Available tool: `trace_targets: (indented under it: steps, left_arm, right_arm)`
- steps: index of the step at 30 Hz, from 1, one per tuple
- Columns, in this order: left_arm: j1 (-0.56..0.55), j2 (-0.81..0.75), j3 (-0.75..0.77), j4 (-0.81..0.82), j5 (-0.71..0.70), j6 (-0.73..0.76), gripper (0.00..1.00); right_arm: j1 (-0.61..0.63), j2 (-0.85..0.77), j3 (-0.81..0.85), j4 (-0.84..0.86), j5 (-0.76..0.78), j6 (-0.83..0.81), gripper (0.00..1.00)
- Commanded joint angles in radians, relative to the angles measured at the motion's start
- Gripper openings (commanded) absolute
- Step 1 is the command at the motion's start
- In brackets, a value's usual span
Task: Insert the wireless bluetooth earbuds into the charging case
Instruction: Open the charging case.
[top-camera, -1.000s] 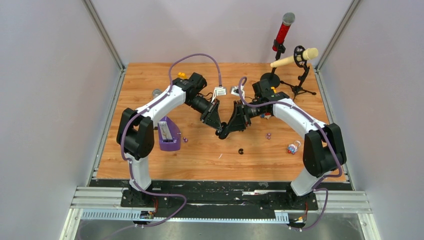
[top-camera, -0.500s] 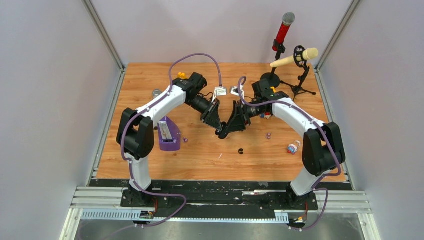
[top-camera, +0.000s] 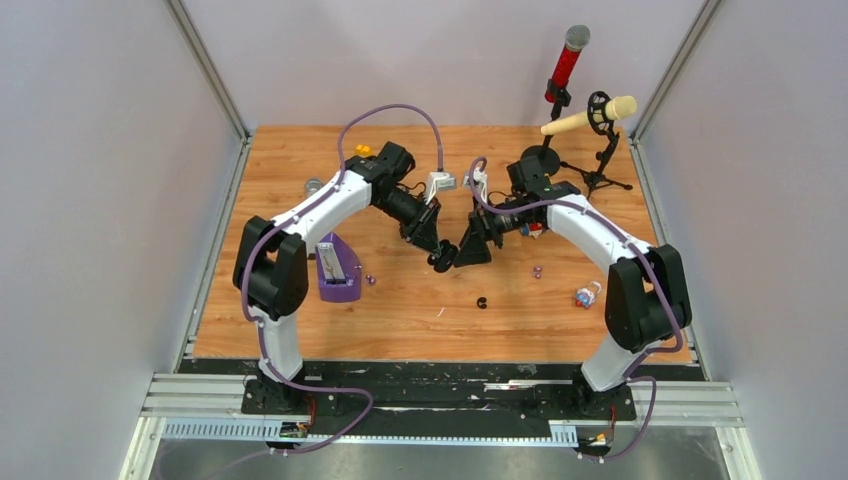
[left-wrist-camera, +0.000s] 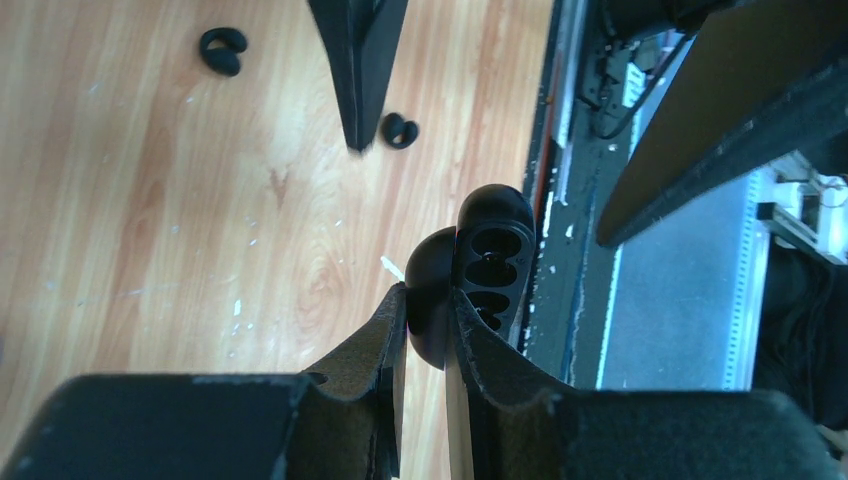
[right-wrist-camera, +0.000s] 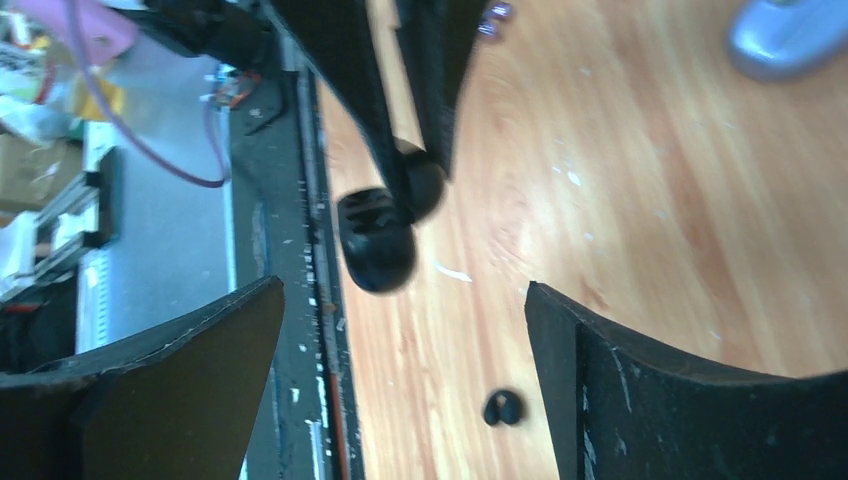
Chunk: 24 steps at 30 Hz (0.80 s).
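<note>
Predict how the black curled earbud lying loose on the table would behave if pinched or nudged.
The earbud is tiny, so probably light and likely to skid across the smooth table when nudged. Its rounded curl looks hard and may squirt out of a pinch.

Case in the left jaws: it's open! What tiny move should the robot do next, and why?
Probably lower the right gripper onto the black earbud lying on the table. Its jaws stand wide and empty, while the left gripper pinches the open charging case, ready for a bud.
</note>
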<state>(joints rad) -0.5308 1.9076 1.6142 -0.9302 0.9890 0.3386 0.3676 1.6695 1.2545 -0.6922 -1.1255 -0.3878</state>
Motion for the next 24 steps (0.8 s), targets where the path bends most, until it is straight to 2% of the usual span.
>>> trace_targets:
  steps: [1,7,13,16,22,24]
  left_arm:
    - [-0.001,-0.07,0.009,0.029,-0.124,-0.02,0.17]
    - [-0.001,-0.067,0.009,0.023,-0.289,-0.002,0.17]
    - [0.001,-0.075,-0.045,0.061,-0.441,-0.035,0.17]
    - [0.004,-0.082,-0.077,0.082,-0.483,-0.057,0.17]
    - [0.008,-0.104,-0.115,0.107,-0.51,-0.078,0.17]
    - [0.008,-0.116,-0.132,0.122,-0.51,-0.083,0.17]
  right_arm:
    - [-0.041,-0.055,0.022,0.013,0.191,-0.022,0.93]
    - [-0.045,-0.119,-0.047,-0.008,0.354,-0.081,0.93]
    - [-0.042,-0.209,-0.163,-0.026,0.436,-0.203,0.84]
    - [-0.042,-0.232,-0.217,0.035,0.477,-0.186,0.81]
    - [-0.042,-0.108,-0.135,0.093,0.516,-0.077,0.59]
    - [-0.044,-0.047,-0.079,0.094,0.535,-0.051,0.41]
